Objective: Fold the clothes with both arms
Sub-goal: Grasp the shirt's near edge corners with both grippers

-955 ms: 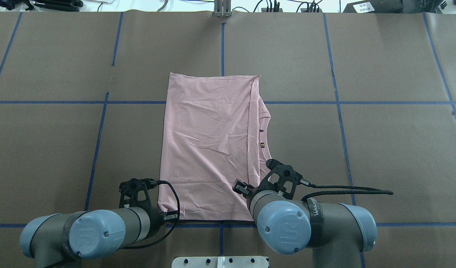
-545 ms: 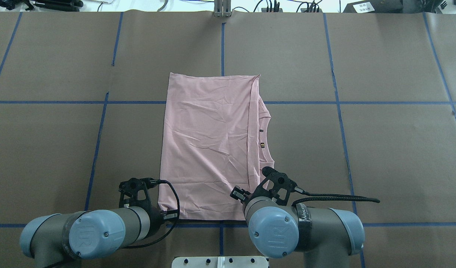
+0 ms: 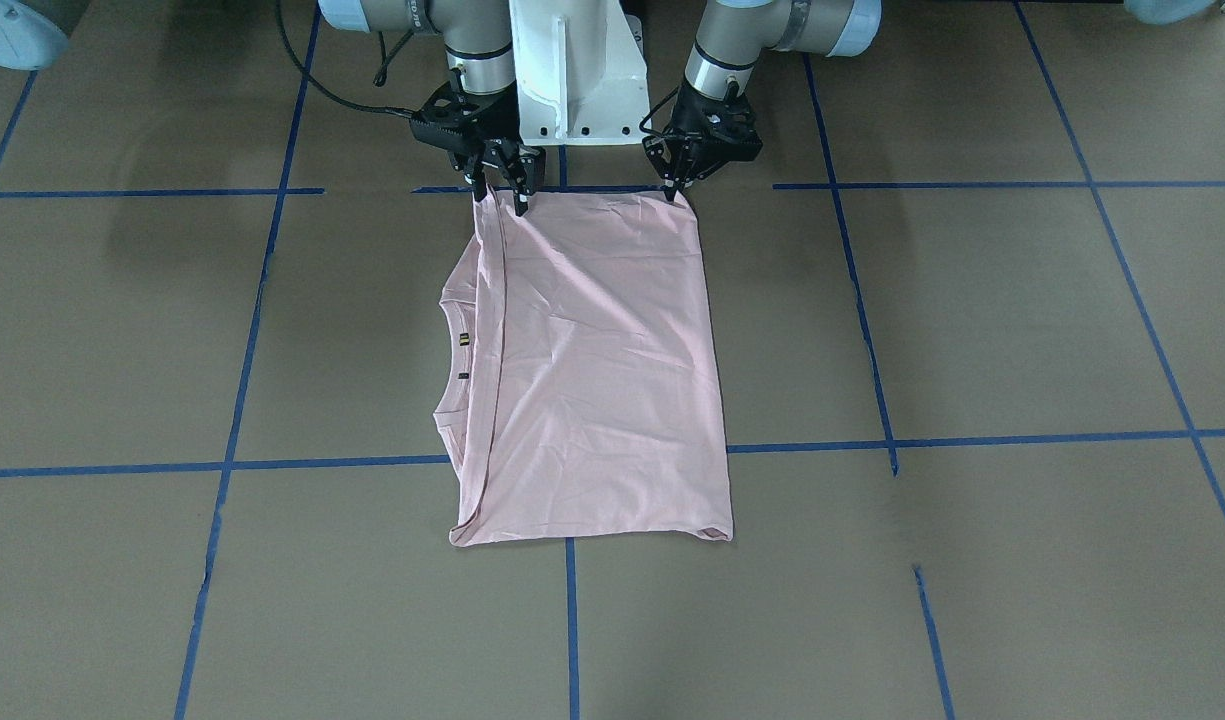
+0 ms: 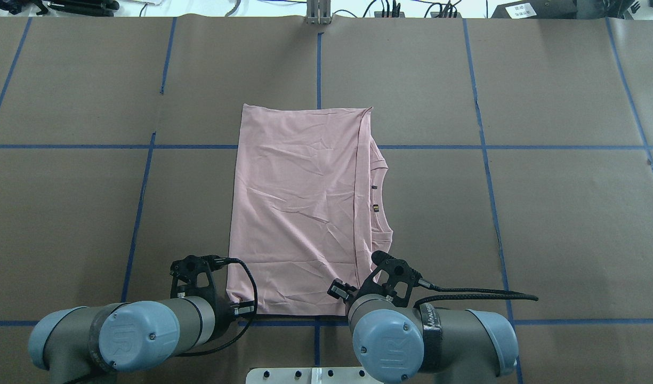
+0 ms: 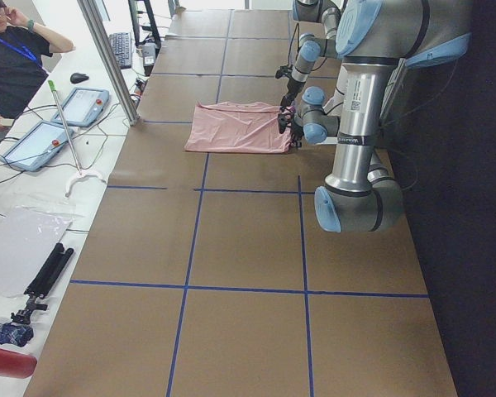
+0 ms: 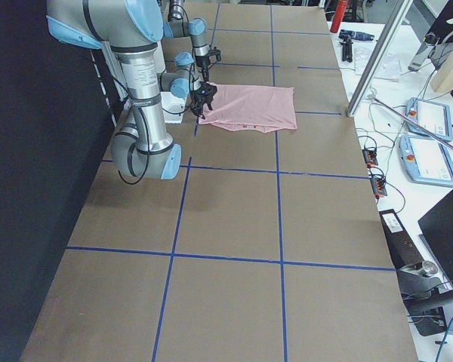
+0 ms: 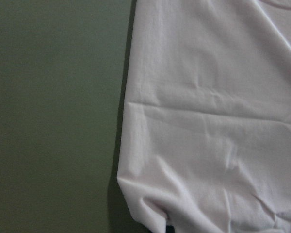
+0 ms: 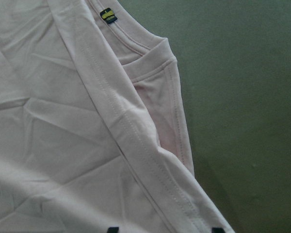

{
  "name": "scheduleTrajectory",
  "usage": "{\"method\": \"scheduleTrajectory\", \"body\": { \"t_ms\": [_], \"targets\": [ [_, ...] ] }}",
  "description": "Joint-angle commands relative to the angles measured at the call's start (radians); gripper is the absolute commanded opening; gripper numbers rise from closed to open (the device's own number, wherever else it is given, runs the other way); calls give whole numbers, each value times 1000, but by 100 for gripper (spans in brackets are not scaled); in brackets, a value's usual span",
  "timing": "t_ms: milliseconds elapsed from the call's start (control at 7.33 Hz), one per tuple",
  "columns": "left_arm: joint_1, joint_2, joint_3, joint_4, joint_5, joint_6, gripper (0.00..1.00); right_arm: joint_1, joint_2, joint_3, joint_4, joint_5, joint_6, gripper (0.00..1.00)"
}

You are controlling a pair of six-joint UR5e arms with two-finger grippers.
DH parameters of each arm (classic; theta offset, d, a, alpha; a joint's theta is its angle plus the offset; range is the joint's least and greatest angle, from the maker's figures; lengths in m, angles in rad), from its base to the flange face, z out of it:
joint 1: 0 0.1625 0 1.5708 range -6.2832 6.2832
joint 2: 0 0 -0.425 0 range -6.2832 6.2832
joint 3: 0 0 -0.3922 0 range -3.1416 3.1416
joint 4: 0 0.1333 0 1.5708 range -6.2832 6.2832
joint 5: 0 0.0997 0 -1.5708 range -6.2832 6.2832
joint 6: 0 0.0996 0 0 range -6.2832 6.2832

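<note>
Left arm: we see the left arm [image 4: 139,333] reaching in low over the brown-papered table [image 4: 518,213], wrist turned down.
Left gripper: the left gripper [image 3: 675,190] sits on the near left corner of the shirt. Its jaws look drawn together on the cloth, which puckers at that spot in the wrist view.
T-shirt: a pale pink T-shirt [image 4: 299,213] lies flat and folded lengthwise, plain side up. It stretches straight ahead from both grippers, and its near edge runs from one gripper to the other.
Collar: the ribbed collar [image 4: 379,197] peeks out ahead of the right gripper, on its outer side, with a small dark-and-yellow label [image 8: 107,15].
Right gripper: the right gripper [image 3: 502,195] is spread wide over the near right corner. Its fingertips [image 8: 113,229] stand on either side of the folded edge, and we see nothing pinched between them.
Right arm: the right arm [image 4: 390,344] is bent close to the base.
</note>
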Motion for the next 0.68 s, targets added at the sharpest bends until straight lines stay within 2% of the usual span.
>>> {"method": "scheduleTrajectory", "body": {
  "t_ms": [0,545],
  "targets": [
    [-1,0,0,0,0,1,0,-12,-1,-3,0,-2,2,70],
    [1,0,0,0,-2,1,0,-13,-1,-25,2,-6,3,70]
  ]
}}
